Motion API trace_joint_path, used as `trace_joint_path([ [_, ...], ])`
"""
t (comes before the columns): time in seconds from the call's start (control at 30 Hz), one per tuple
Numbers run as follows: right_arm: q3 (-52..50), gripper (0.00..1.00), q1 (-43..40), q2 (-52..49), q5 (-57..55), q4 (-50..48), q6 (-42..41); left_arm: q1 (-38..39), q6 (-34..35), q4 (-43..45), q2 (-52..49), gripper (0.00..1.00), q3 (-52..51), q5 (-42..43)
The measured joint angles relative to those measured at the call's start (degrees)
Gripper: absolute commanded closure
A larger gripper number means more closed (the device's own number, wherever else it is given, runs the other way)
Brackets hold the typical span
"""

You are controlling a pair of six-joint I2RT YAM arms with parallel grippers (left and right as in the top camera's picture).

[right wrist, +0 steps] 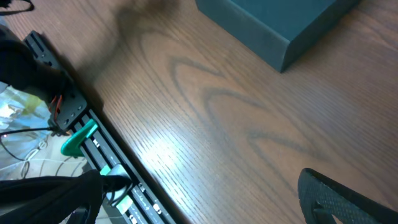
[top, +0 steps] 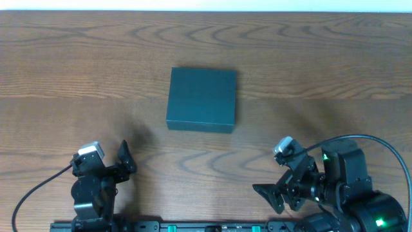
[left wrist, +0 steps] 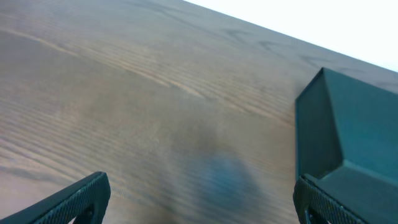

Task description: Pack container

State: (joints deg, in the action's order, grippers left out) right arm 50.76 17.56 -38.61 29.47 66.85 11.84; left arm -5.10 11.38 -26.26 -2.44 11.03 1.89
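Dark teal square cardboard container [top: 201, 98] lies flat on the brown wood-grain surface [top: 77, 64], about mid-width, toward the far side. Left hand [left wrist: 199, 205] is at the near edge, before and left of the container. Right hand [right wrist: 199, 199] is at the near edge, before and right of it, both well apart from it.
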Motion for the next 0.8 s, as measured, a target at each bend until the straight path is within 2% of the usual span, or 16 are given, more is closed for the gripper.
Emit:
trace_joint_path([
  [0.13,0.0,0.01,0.0,0.0,0.0,0.0,0.0,0.0,2.1,4.4,0.9,0.05,-3.3,-0.7],
  [0.8,0.0,0.01,0.0,0.0,0.0,0.0,0.0,1.2,2.2,4.5,1.6,0.05,-3.3,-1.0],
])
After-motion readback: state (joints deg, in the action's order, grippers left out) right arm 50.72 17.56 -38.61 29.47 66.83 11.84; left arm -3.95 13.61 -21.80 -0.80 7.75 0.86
